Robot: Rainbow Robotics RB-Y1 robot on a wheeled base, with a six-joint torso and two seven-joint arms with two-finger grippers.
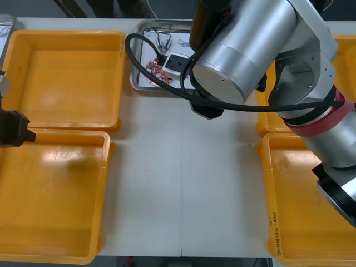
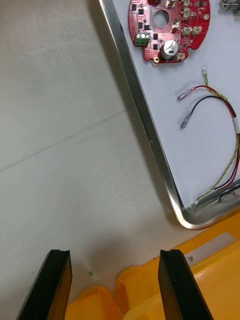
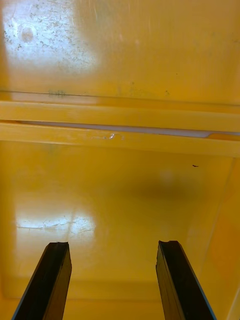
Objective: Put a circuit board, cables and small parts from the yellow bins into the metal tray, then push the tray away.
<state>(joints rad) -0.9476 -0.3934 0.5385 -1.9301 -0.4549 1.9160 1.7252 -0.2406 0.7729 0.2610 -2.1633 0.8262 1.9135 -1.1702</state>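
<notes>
The metal tray [image 1: 135,83] lies at the table's far middle, white inside. In it are a round red circuit board [image 2: 167,27], a red and yellow cable [image 2: 226,102] with a black cable [image 2: 200,102] beside it, and a small metal part [image 2: 231,5]. My right gripper [image 2: 114,282] hangs open over bare table, just outside the tray's rim [image 2: 145,117] near one corner, holding nothing. The left gripper [image 3: 112,280] is open and empty above the left yellow bins [image 3: 120,190]; it shows at the front view's left edge [image 1: 15,130].
Two yellow bins [image 1: 67,78] [image 1: 53,194] stand at the left and two [image 1: 311,206] at the right. The right bins' rims [image 2: 200,280] lie close under my right fingers. My right arm [image 1: 250,50] covers part of the tray.
</notes>
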